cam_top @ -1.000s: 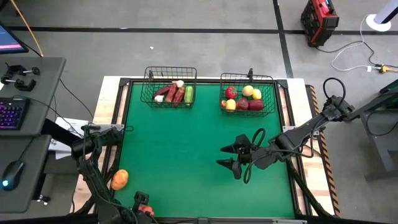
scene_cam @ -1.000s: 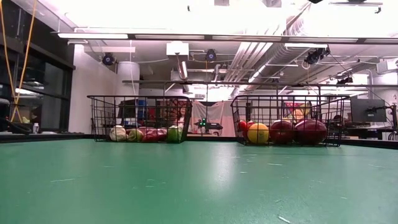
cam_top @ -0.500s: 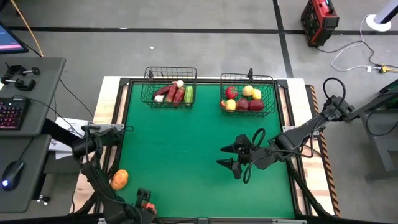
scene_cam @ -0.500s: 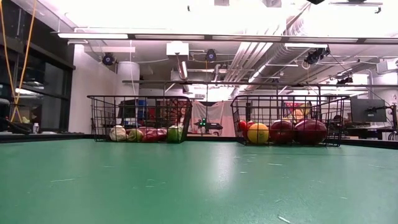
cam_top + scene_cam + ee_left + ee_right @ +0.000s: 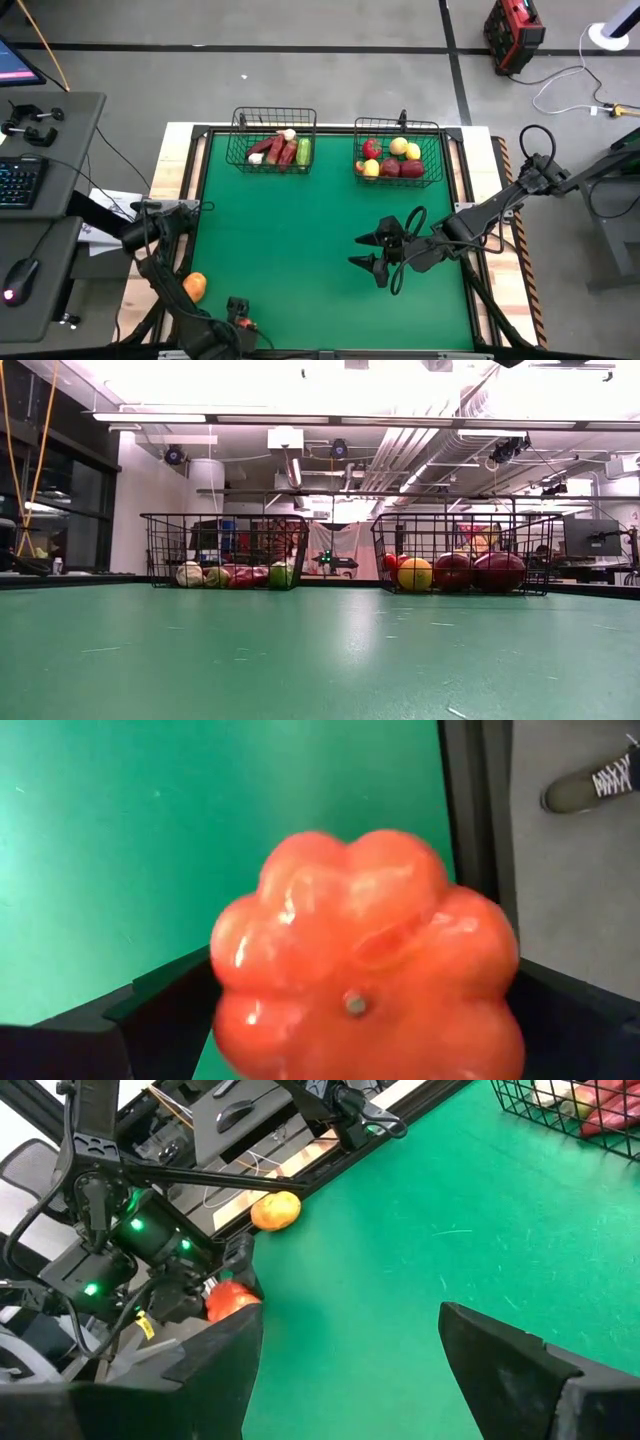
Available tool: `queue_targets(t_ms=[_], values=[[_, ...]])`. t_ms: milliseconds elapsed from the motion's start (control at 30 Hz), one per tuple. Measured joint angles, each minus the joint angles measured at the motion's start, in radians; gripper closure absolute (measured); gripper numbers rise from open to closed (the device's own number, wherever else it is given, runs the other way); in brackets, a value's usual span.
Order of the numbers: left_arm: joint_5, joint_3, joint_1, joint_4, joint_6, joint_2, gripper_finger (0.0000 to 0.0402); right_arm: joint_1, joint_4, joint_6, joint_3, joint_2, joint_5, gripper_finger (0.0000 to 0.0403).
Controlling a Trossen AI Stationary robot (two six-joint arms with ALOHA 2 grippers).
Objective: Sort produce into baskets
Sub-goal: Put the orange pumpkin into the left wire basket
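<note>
Green felt covers the table (image 5: 300, 230), framed by a dark rail with pale wood outside it, and a grey floor lies all around. At the near left corner of the felt the left gripper (image 5: 240, 318) is open around a red-orange lobed pepper (image 5: 365, 960); its own wrist view is almost filled by that glossy piece, with the dark fingers (image 5: 165, 1010) on either side of it. From the right wrist camera the same pepper (image 5: 232, 1298) shows as a small red shape at the tip of the left arm, low over the table's edge. Just beside this gripper, towards the left rail, an orange fruit (image 5: 194, 287) lies on the felt against the rail, partly hidden by the left arm; it is not touched by the fingers.

Over the right half of the felt, the right gripper (image 5: 372, 251) hangs with its jaws spread and nothing between them, pointing towards the left side. No produce lies near it; the felt below is bare.

Well apart from both grippers, at the far edge, stand the two wire baskets. The left basket (image 5: 272, 128) holds long red and maroon pieces, a green one (image 5: 303, 152) and a white one (image 5: 289, 134). The right basket (image 5: 398, 128) holds red and yellow round fruits and dark maroon ones (image 5: 410, 168). From table height, the left basket (image 5: 225, 520) and the right basket (image 5: 460, 520) stand side by side with a gap between them, a yellow ball (image 5: 414, 574) clear in the right one.
</note>
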Motion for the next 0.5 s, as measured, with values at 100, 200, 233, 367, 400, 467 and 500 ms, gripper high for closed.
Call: queue_targets(t_ms=[100,200,233,367,400,467,500], values=[[0.0,0.0,0.015,0.0,-0.006,0.0,0.0012,0.0,0.0,0.0,0.0,0.0,0.0,0.0107],[0.013,0.0,0.033,-0.005,-0.007,-0.001,0.0043,0.0,0.0,0.0,0.0,0.0,0.0,0.0107],[0.02,0.0,0.039,-0.009,-0.007,-0.005,0.0056,0.0,0.0,0.0,0.0,0.0,0.0,0.0107],[0.022,0.0,0.074,-0.023,-0.008,-0.045,0.0081,0.001,0.0,-0.03,0.0,-0.001,0.001,0.0107],[0.012,0.0,0.087,-0.033,-0.008,-0.064,0.0081,0.001,-0.001,-0.04,0.0,-0.003,0.002,0.0107],[-0.02,0.0,0.115,-0.057,-0.007,-0.104,0.0081,0.001,-0.003,-0.072,0.0,-0.015,0.003,0.0107],[-0.046,0.0,0.132,-0.066,-0.007,-0.127,0.0081,0.001,-0.001,-0.085,0.0,-0.023,0.009,0.0107]])
